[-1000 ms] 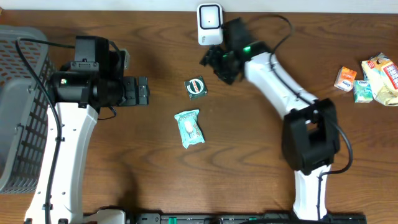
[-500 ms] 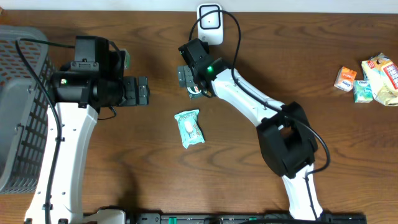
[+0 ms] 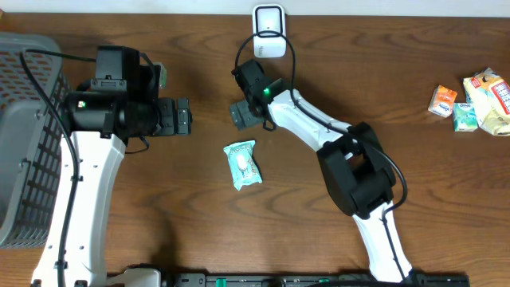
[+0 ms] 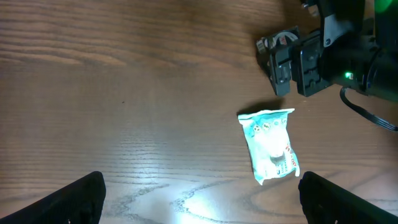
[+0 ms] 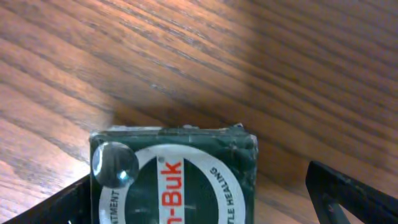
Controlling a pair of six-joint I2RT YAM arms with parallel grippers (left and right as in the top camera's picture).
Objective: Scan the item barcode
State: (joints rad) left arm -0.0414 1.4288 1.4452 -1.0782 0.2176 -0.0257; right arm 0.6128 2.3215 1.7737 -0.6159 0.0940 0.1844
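A dark green packet [image 5: 177, 177] with a round white label lies flat on the wooden table. My right gripper [image 5: 205, 208] is open and straddles it, the left finger by its edge and a gap showing on the right. In the overhead view the right gripper [image 3: 244, 112] covers that packet. A teal and white packet [image 3: 241, 164] lies just below it, also seen as the teal packet [image 4: 270, 145] in the left wrist view. The white scanner [image 3: 269, 30] stands at the back edge. My left gripper [image 3: 182, 117] hovers open and empty to the left, its jaws [image 4: 202, 202] spread wide above bare wood.
A grey mesh basket [image 3: 24, 119] fills the far left. Several snack packets [image 3: 472, 99] lie at the far right edge. The right arm's black body [image 4: 336, 56] shows in the left wrist view, above the teal packet.
The right arm has swung left from beside the scanner and come down over the dark green packet, its jaws opening wider. The left arm has not moved.
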